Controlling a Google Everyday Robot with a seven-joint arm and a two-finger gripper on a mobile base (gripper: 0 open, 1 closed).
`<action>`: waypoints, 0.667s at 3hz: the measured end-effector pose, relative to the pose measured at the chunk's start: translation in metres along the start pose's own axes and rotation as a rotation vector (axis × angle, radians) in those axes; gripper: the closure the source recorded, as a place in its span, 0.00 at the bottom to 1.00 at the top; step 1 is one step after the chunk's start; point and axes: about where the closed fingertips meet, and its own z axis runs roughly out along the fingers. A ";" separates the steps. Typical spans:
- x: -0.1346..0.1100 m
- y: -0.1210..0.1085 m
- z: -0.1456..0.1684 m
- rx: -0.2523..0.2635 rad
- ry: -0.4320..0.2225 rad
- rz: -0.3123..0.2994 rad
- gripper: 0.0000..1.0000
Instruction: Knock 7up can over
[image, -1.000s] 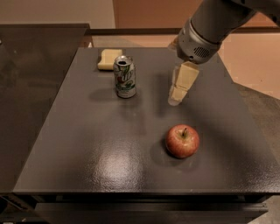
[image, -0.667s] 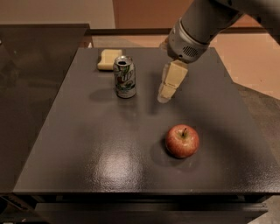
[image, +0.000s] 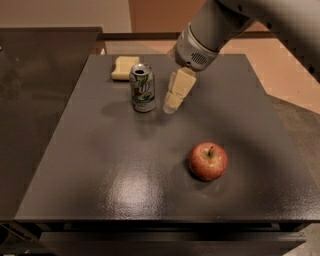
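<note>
Across the dark table (image: 100, 190), your arm (image: 215, 25) has swung toward the can since a second ago, closing most of the gap that separated them. It now reaches in from the far right corner and angles down over the back half of the tabletop. A red apple (image: 208, 161) sits alone nearer the front, well apart from the action and out of your path. The 7up can (image: 142, 88) stands upright in the back half of the table, with a yellow sponge (image: 124, 67) just behind it. The gripper (image: 172, 102) hangs just beside the can on its right, tips roughly level with the can's top and not yet touching. Its fingers are wide open and hold nothing.

To tip the can rather than slide it, I judge you should lower the tips a little and strike above the can's middle. Push straight sideways in one firm sweep. Keep the push clear of the sponge, so that it cannot prop the can up.
</note>
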 end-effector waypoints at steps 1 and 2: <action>-0.009 -0.008 0.014 -0.019 -0.042 0.008 0.00; -0.018 -0.010 0.026 -0.048 -0.076 0.009 0.00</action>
